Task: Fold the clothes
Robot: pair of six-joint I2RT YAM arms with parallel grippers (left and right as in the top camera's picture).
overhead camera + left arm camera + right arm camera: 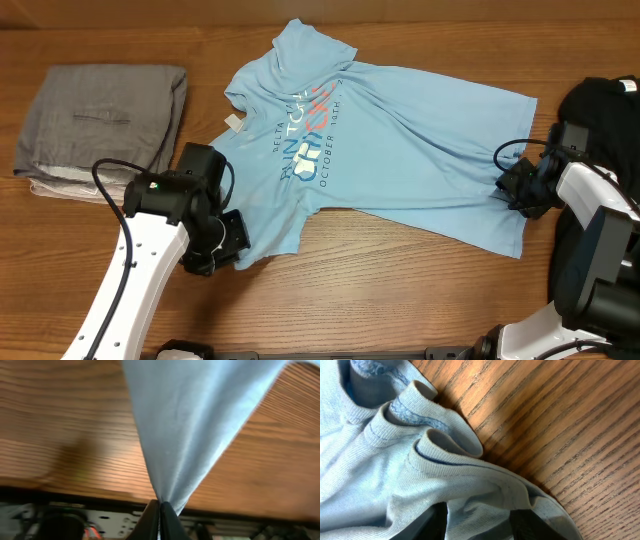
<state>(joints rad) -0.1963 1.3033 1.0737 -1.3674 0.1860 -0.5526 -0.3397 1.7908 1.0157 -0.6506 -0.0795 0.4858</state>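
Observation:
The clothes (pixel 400 140), a light blue T-shirt with white and coral lettering (pixel 305 135) and a white neck label (pixel 234 123), lie spread face up across the wooden table (pixel 400 290). My left gripper (pixel 225 245) is shut on the shirt's lower left corner. In the left wrist view, the blue cloth (pixel 190 425) runs taut into the closed left gripper (pixel 160 505). My right gripper (pixel 512 190) is at the shirt's right hem. In the right wrist view, the right gripper (pixel 477 525) has its dark fingers (pixel 432 522) apart, with pleated hem cloth (pixel 395 460) bunched between them.
A folded grey garment (pixel 100 120) lies at the table's back left. A heap of black cloth (pixel 600 110) sits at the right edge, behind the right arm. Bare wood (pixel 380 300) runs along the front of the table.

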